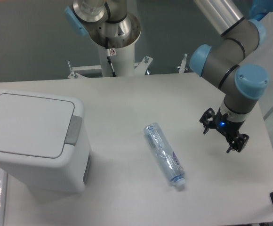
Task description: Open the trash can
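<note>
While the bin (35,141) sat shut at the left of the desk (141,99), the claw (223,133) hung far off at the right, holding nothing.

Its lid lay flat and flush, so the opening had not begun; the grey button (73,130) faced the middle of the desk along the lid's right edge, which probably made it the part to press. The claw's fingers stood spread apart above bare desk, pointing down, well clear of everything. A bottle (164,154) lay on its side between claw and bin, cap toward the front edge, and seemed to be only an obstacle: the arm would likely need to pass over it to reach the button.
</note>
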`<state>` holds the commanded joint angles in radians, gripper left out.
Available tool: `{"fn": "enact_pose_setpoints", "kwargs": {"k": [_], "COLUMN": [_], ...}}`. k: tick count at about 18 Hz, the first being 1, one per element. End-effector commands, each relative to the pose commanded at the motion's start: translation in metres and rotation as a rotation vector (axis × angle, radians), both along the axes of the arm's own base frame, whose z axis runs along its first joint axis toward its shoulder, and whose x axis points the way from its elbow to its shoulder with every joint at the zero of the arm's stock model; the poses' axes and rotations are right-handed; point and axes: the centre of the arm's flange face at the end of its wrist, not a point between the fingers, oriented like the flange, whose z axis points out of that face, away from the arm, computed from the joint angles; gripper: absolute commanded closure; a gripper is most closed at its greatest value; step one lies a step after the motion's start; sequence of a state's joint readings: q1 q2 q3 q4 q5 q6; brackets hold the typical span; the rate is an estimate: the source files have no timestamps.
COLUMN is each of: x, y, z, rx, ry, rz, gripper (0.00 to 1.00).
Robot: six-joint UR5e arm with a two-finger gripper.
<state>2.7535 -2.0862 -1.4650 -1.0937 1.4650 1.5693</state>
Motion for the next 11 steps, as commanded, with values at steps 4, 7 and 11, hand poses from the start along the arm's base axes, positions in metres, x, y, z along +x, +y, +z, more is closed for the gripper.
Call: {"fn": "enact_pose_setpoints", "kwargs": {"k": [4, 7, 11], "x": [0.000, 0.003, 0.029], "y": [0.000, 0.003, 0.035], "z": [0.001, 0.003, 0.014], "rx": [0.000, 0.008, 0.036], "ry": [-0.001, -0.006, -0.034], "rz": [0.005, 0.007, 0.121], "gripper": [0.00, 0.00, 0.00]}}
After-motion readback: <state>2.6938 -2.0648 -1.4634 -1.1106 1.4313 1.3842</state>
